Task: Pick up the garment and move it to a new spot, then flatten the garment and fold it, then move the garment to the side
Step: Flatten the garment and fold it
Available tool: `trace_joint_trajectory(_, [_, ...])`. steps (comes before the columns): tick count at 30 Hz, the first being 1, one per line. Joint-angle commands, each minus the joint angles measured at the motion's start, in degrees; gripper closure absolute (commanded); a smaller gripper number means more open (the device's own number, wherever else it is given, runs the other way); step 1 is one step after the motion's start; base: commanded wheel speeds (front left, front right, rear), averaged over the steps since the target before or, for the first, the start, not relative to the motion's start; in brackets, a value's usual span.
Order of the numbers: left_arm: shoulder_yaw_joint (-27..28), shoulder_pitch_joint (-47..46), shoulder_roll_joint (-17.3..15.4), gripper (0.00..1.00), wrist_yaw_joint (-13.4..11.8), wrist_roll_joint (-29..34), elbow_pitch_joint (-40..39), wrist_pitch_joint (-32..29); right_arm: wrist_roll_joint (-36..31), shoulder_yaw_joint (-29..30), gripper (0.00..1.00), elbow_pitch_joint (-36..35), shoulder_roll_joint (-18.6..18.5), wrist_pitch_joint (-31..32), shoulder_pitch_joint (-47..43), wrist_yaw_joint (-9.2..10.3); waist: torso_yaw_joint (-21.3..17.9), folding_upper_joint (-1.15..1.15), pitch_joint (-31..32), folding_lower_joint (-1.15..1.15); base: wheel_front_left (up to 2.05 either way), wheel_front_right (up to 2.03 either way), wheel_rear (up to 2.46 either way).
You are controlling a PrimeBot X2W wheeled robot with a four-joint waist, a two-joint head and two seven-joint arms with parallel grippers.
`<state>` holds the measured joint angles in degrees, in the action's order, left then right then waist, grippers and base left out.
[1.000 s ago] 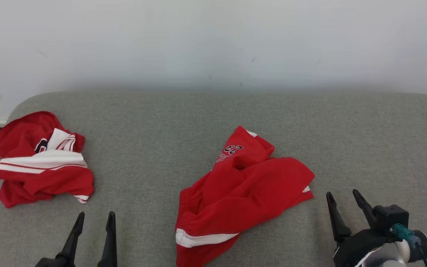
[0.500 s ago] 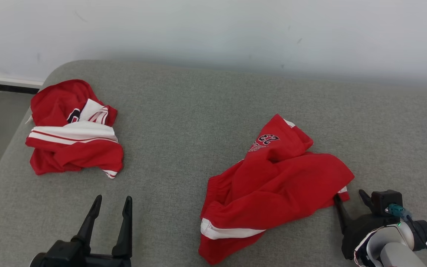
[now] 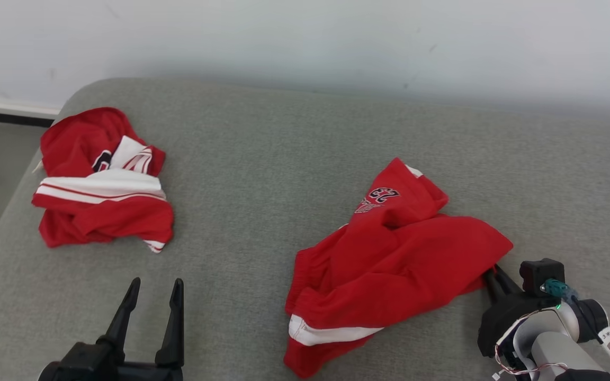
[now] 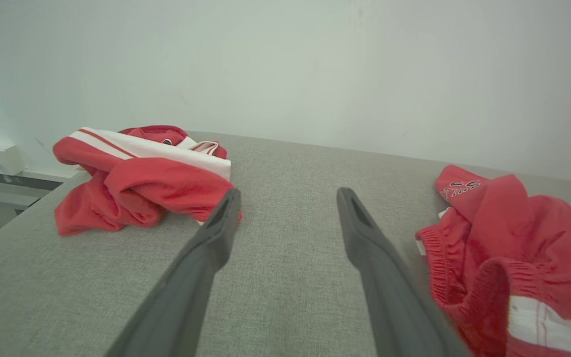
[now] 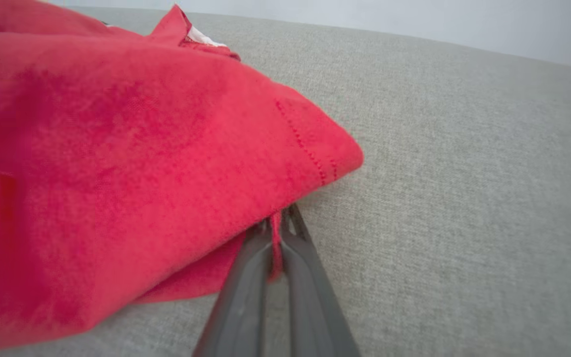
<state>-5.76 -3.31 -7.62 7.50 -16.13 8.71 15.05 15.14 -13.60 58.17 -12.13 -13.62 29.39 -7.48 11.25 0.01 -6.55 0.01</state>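
The right gripper (image 5: 278,220) has closed on what looks like the hem of the shorts (image 3: 389,254), and the left gripper (image 3: 157,282) hangs empty, spread wide apart

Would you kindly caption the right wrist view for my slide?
Right tool pinching the edge of a crumpled red fabric garment on grey upholstery.

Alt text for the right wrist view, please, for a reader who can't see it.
The right gripper, seen from its own wrist, is shut on a thin fold at the near edge of a crumpled red garment lying on a grey cushion. The garment covers the left half; a pale wall shows along the top.
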Motion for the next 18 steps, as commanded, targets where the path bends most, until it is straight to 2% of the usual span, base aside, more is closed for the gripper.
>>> trace_joint_trajectory(1, [0.13, 1.29, -0.05, 0.0, -0.05, 0.07, 0.21, 0.19, 0.98, -0.58, 1.0, -1.13, -0.48, -0.81, -0.88, -0.03, -1.95, -0.01, 1.15, -0.01, 0.0, 0.0, 0.0])
trace_joint_trajectory(5, [0.51, 2.2, 0.08, 0.0, -0.05, 0.13, 0.24, 0.19, 1.88, -1.94, 1.0, -6.93, -1.21, -1.54, -4.58, -0.03, -4.31, -0.01, 2.49, -0.01, 0.0, 0.0, 0.0])
trace_joint_trajectory(9, [0.67, 2.71, 0.38, 0.0, -0.04, 0.43, 0.1, 0.19, 3.03, -1.69, 1.0, -16.6, -2.81, -1.6, -10.87, -0.03, -6.44, -0.01, 3.3, -0.01, 0.0, 0.0, 0.0])
trace_joint_trajectory(13, [0.42, 3.28, 0.61, 0.0, -0.05, 0.64, -0.11, 0.19, 3.74, 1.81, 1.0, -25.78, -3.77, -1.17, -19.48, -0.03, -7.63, -0.01, 3.38, -0.01, 0.0, 0.0, 0.0])
trace_joint_trajectory(17, [0.67, 3.64, 0.67, 0.0, -0.05, 0.65, -0.26, 0.19, 3.89, 6.94, 1.0, -33.05, -2.49, 2.0, -28.19, -0.03, -8.57, -0.01, 3.45, -0.01, 0.0, 0.0, 0.0])
trace_joint_trajectory(18, [0.7, 3.7, 0.71, 0.0, -0.05, 0.62, -0.24, 0.19, 3.25, 7.9, 0.91, -34.22, -2.38, 3.14, -30.08, -0.03, -8.73, -0.01, 3.49, -0.01, 0.0, 0.0, 0.0])
